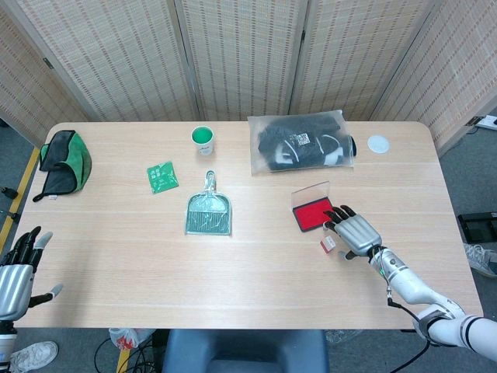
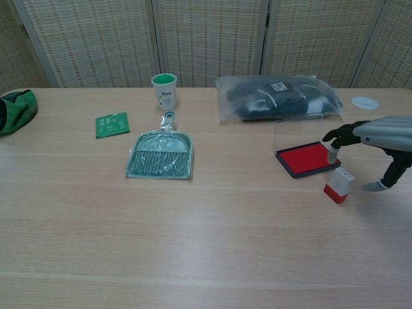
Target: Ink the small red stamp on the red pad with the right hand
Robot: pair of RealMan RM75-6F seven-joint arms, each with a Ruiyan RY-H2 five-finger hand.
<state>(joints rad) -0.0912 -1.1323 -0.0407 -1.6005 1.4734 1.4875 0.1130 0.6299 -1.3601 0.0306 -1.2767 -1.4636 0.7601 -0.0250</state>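
Note:
The small red stamp, red at the base with a white top, stands on the table just right of the red ink pad, whose clear lid stands raised behind it. My right hand is low over the table just right of the stamp with fingers spread, holding nothing; its dark fingertips reach over the pad's right edge. Whether it touches the stamp I cannot tell. My left hand is open at the table's near left edge, seen only in the head view.
A teal dustpan lies mid-table. Behind it are a green cup, a green packet and a bagged black item. A green-black pouch sits far left, a white disc far right.

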